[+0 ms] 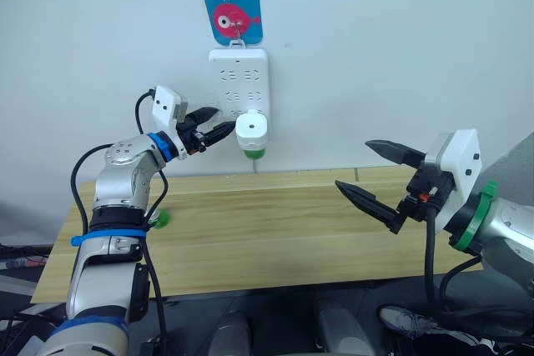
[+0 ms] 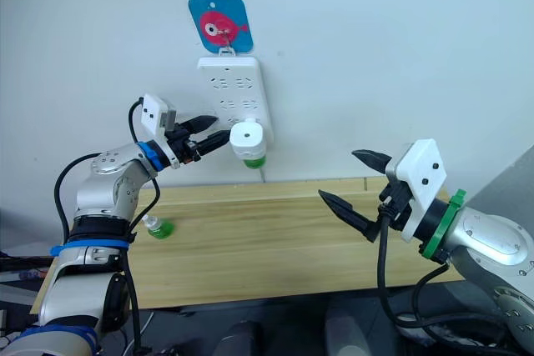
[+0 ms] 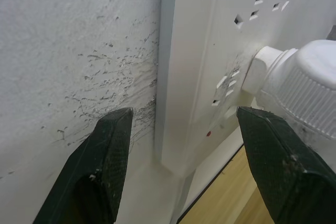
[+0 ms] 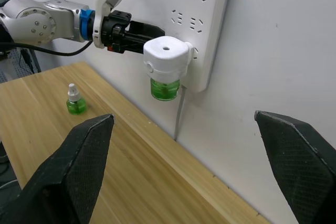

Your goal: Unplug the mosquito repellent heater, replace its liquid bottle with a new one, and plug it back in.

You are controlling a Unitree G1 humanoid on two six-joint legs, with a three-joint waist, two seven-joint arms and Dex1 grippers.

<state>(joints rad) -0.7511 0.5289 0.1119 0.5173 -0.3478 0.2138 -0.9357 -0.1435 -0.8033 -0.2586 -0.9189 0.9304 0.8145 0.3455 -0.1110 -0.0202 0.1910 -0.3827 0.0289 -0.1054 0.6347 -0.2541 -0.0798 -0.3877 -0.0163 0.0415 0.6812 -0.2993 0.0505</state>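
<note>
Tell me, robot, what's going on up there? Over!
Left gripper open beside the heater, not gripping. Right gripper open, above the table. Heater plugged into strip, green bottle attached. Spare bottle on table.

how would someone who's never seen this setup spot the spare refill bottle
Start at the wooden table against the white wall. Near its left end, below the left gripper, a small bottle stands upright on the wood. It has green liquid and a pale cap, and stands alone, unlike the green bottle screwed under the white heater plugged into the wall socket strip.

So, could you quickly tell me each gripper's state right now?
Left gripper: open, empty, beside the heater.
Right gripper: open, empty, above the table.
</note>
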